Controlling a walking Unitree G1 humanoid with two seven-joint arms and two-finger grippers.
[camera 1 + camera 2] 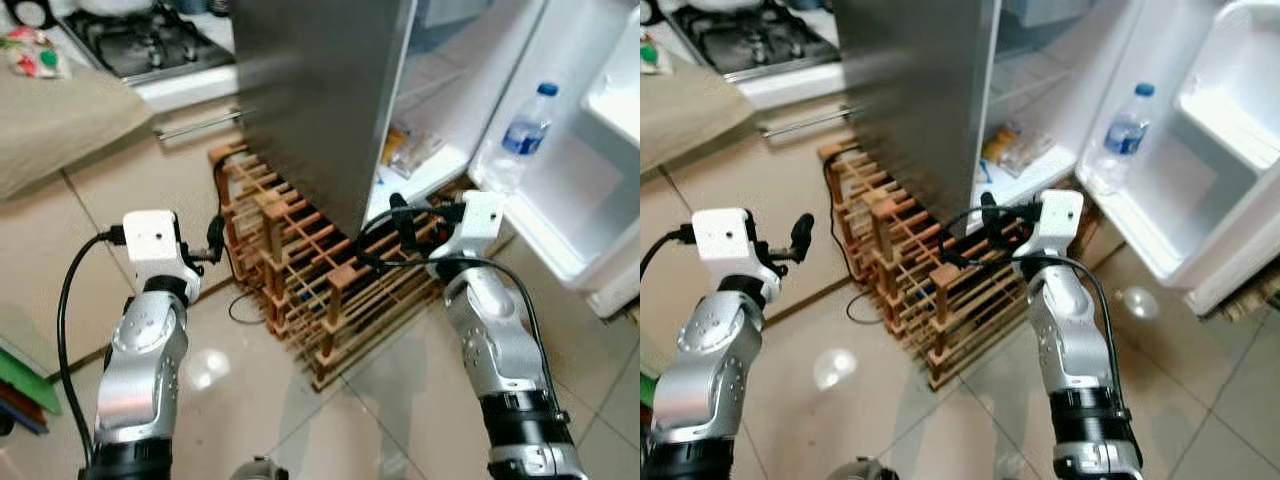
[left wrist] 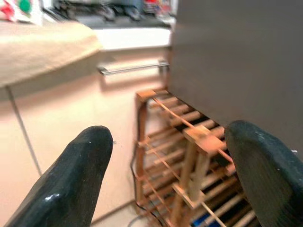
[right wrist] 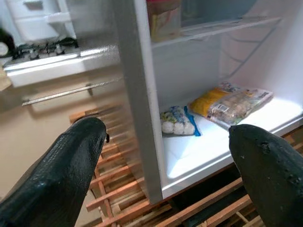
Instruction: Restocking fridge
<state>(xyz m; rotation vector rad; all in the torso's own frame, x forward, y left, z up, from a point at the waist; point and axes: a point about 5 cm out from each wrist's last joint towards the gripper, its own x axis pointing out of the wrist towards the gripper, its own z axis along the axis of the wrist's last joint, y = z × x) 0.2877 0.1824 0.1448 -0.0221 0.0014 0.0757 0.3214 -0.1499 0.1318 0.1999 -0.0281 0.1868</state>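
Both grippers raised, fingers apart, empty: left gripper (image 1: 214, 240) facing wooden wine rack (image 1: 300, 280); right gripper (image 1: 398, 232) facing open fridge (image 3: 199, 151), water bottle (image 1: 524, 125) beyond in door.

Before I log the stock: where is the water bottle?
The water bottle stands upright in the open fridge door's lower shelf, on the robot's right, beyond the right gripper.

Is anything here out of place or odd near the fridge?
Nothing is spilled or damaged. The fridge door stands wide open with one bottle upright in it. The wooden rack sits tight against the fridge's side.
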